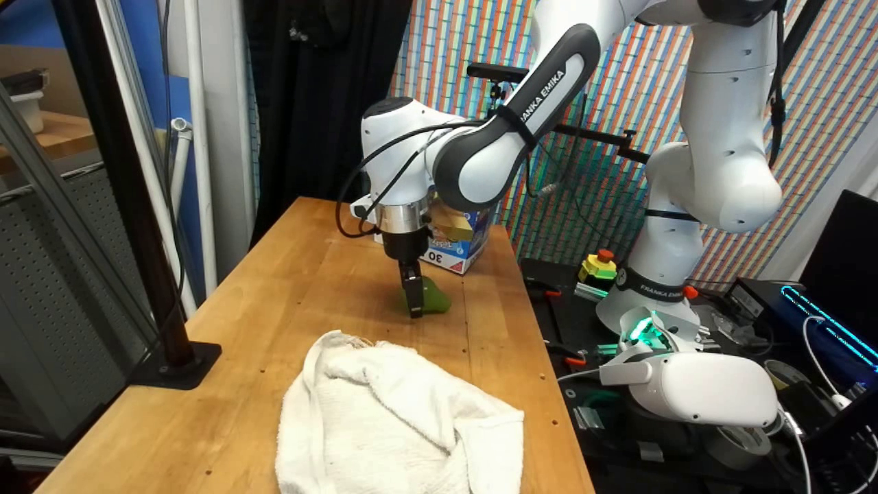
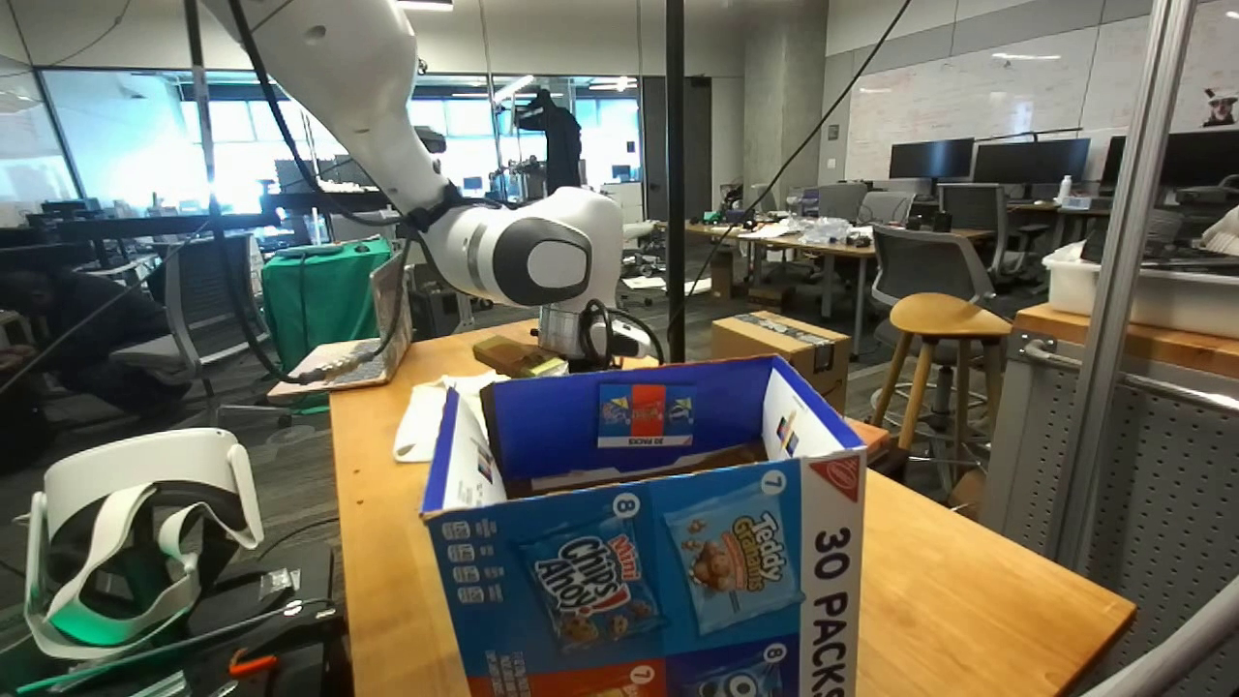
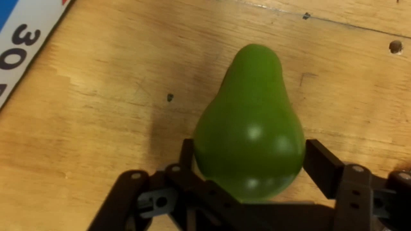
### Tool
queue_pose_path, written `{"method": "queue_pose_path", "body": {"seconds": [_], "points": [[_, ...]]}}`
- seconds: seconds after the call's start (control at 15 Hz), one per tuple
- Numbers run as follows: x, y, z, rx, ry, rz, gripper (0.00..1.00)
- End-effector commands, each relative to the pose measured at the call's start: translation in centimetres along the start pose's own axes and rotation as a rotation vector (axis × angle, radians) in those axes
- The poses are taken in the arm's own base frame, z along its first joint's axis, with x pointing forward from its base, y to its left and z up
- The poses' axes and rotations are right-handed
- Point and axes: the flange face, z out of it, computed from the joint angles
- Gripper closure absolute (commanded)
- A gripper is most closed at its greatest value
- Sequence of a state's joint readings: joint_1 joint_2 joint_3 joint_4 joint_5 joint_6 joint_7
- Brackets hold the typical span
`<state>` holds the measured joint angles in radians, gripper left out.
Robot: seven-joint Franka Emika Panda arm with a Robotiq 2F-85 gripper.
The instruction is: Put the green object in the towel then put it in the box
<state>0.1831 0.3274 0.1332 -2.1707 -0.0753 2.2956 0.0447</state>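
Wooden and pale, the tabletop (image 1: 274, 309) stretches from near to far in an exterior view. Nearest on it lies the towel (image 1: 391, 439), off-white and wrinkled, with part of its cloth folded over toward the right. To the left of the towel stands the black foot (image 1: 175, 367) of a dark post (image 1: 134, 206); to the right, off the tabletop, sits a white headset (image 1: 713, 387). On the far side of the towel, apart from it, the green pear (image 3: 250, 118) lies directly on the tabletop. Above it the hand (image 3: 249, 150) points downward, its fingers (image 3: 322, 170) on either side of the pear's wide end; they look to be touching it or just beside it, and whether they grip it is impossible to say. Farther off, apart from the pear, stands the box (image 1: 456, 255), blue with printed sides and partly hidden by the white arm (image 1: 480, 171); its top is uncovered. To the right of it, a red-topped yellow button (image 1: 597, 267) sits near the arm's base (image 1: 641, 302). Farthest are a black curtain (image 1: 309, 123) at left and a striped backdrop (image 1: 446, 41) at right.
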Motion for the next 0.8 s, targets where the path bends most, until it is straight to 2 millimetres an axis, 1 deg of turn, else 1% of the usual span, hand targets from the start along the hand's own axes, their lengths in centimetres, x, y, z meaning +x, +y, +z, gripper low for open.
{"method": "queue_pose_path", "body": {"seconds": [0.0, 0.07, 0.33, 0.47, 0.6, 0.73], "points": [[0.8, 0.6, -0.5, -0.015, -0.008, 0.020, 0.43], [0.7, 0.6, -0.6, -0.023, -0.006, 0.023, 0.52], [0.3, 0.8, -1.4, -0.056, -0.001, 0.028, 0.54], [0.0, 1.0, -2.2, -0.072, 0.003, 0.027, 0.54], [-0.4, 0.9, -3.8, -0.085, 0.026, 0.014, 0.54], [-1.1, 0.1, -6.4, -0.085, 0.070, -0.014, 0.54]]}}
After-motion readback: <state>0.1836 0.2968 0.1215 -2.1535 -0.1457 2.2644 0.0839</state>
